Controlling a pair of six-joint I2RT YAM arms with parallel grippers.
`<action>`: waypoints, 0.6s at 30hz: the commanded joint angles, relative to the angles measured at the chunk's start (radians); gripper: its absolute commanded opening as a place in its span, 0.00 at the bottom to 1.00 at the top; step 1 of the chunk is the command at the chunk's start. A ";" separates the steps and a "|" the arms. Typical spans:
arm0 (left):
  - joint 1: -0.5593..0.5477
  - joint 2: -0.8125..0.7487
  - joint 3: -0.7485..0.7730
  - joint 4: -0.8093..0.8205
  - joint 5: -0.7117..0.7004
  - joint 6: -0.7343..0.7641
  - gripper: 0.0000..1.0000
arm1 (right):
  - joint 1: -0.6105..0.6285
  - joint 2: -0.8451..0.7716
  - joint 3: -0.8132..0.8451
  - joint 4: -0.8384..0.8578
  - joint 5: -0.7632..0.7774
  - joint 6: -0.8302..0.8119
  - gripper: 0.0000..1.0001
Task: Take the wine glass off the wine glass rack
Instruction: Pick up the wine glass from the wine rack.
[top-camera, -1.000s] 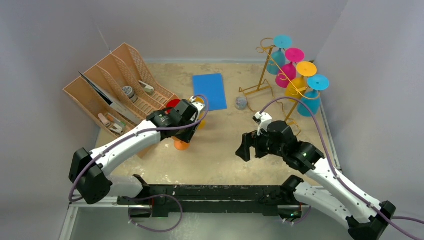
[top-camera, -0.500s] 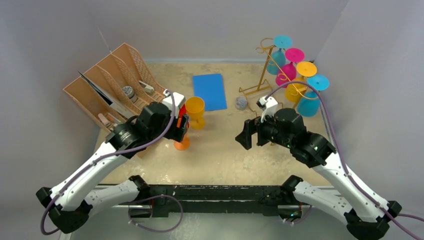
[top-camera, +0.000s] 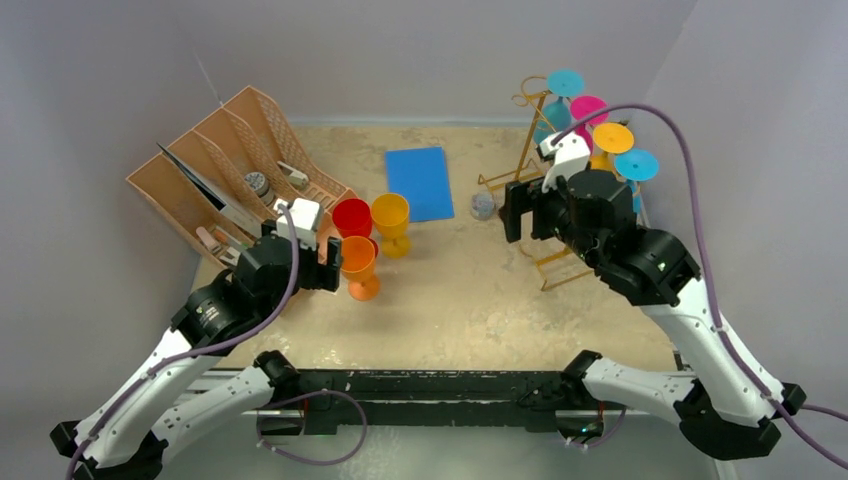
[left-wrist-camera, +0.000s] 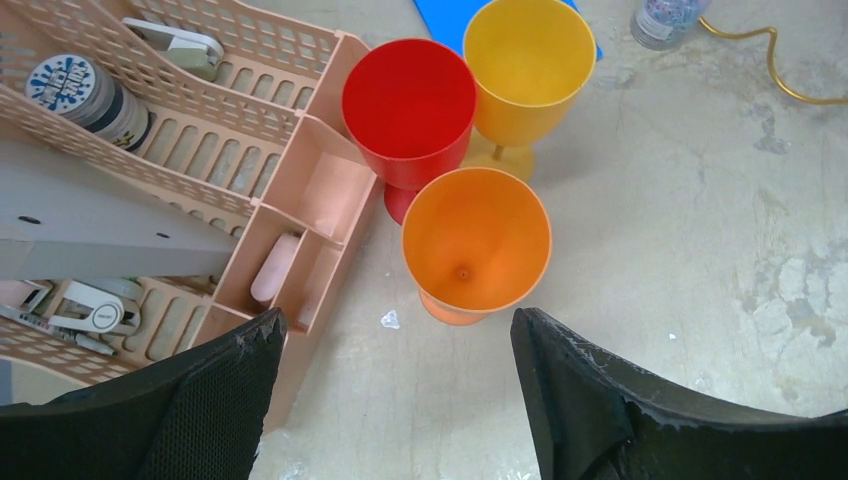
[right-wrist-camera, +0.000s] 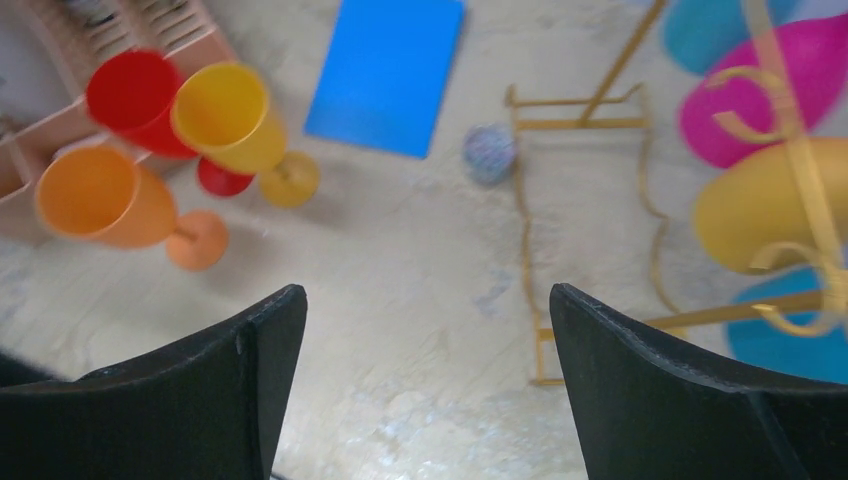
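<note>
Right tool (right-wrist-camera: 425, 300) with black fingers spread wide above a sandy surface (right-wrist-camera: 400, 260), red glass (right-wrist-camera: 135, 90), yellow glass (right-wrist-camera: 225, 110) and orange glass (right-wrist-camera: 95, 195) standing close together upper left, blue sheet (right-wrist-camera: 385, 70) at top, gold wire rack (right-wrist-camera: 575, 125) at right carrying a pink glass (right-wrist-camera: 760, 85), an amber glass (right-wrist-camera: 750, 205) and a blue glass (right-wrist-camera: 790, 345), small blurred round thing (right-wrist-camera: 490, 153) beside the rack's base

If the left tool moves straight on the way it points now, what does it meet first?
Probably the orange wine glass, standing just ahead between the open fingers of the left tool; depth is unclear.

Three wine glasses (top-camera: 358, 252) stand between tray (top-camera: 262, 115) and wine glass rack (top-camera: 527, 148).
</note>
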 joint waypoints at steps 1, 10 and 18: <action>0.000 -0.015 -0.010 0.012 -0.054 -0.023 0.82 | -0.009 0.067 0.120 -0.094 0.295 -0.076 0.91; 0.000 0.009 -0.003 -0.007 -0.053 -0.023 0.82 | -0.414 0.145 0.274 -0.223 0.018 0.048 0.84; 0.000 -0.001 -0.008 -0.011 -0.048 -0.033 0.82 | -0.667 0.133 0.257 -0.273 -0.127 0.125 0.86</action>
